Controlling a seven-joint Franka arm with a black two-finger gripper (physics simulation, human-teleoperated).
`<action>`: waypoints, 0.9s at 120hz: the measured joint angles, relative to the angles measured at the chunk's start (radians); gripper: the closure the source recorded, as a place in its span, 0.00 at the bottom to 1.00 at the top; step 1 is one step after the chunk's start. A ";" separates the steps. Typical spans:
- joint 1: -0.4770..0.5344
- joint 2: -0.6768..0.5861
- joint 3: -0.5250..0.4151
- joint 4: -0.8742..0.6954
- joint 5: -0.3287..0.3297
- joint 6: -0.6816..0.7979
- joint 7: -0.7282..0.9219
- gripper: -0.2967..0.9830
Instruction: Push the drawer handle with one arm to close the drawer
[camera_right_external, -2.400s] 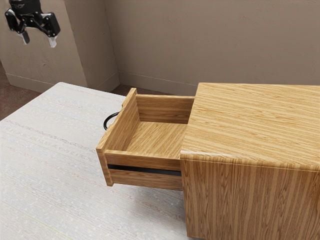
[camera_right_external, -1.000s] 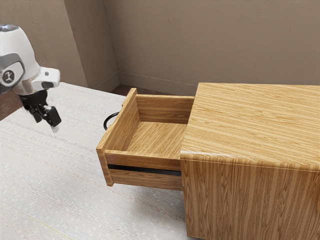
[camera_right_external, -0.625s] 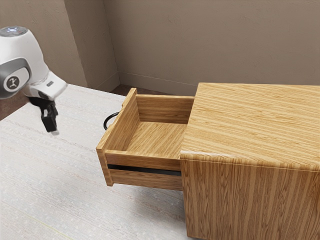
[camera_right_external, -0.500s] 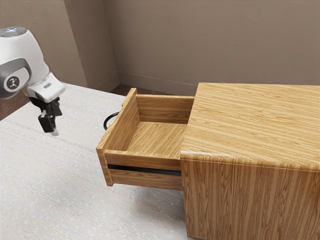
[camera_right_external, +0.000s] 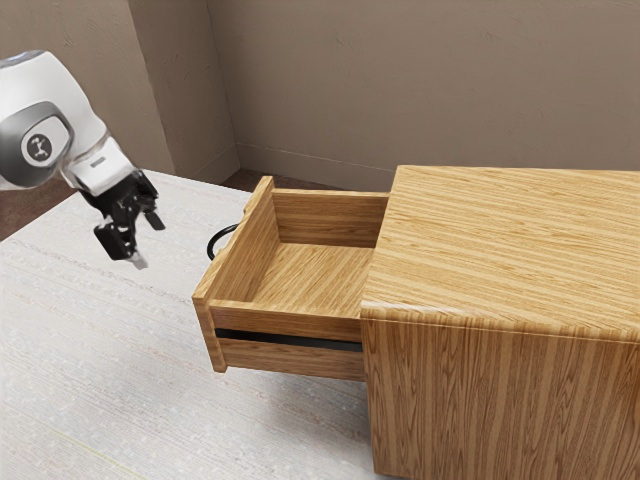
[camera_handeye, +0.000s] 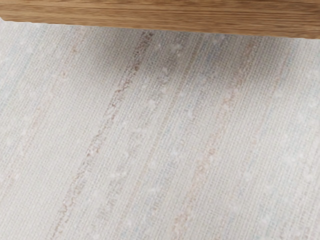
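The pale table (camera_right_external: 90, 350) spreads under the gripper (camera_right_external: 148, 241) and on beyond it, bearing the wooden cabinet (camera_right_external: 500, 250), which stands well ahead of the gripper, on the far side of the drawer. The white arm (camera_right_external: 60, 110) comes down behind the gripper and tilts it, probably to bring the fingers round toward the drawer front. Between cabinet and gripper is the drawer (camera_right_external: 245, 245), pulled well out, its front facing the gripper; that lets a push away from the hand send it home. In the wrist view a strip of wood (camera_handeye: 160, 14), likely that front's lower part, lies ahead of the hand, over the table. The gripper is released, its fingers spread with nothing between them; a push needs no grasp, so that should do. Smallest is the black handle (camera_right_external: 209, 243), sticking out from the drawer front toward the gripper, near but apart from it. The approach seems under way and the closing push not begun; next the gripper should meet the handle squarely, since an off-centre touch could slip or jam the drawer.
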 joint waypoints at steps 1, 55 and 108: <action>0.000 0.000 0.000 0.000 -0.003 -0.003 0.004 0.25; -0.046 0.053 0.004 0.065 -0.086 -0.010 0.142 0.74; -0.097 0.112 0.006 0.110 -0.165 0.032 0.201 0.84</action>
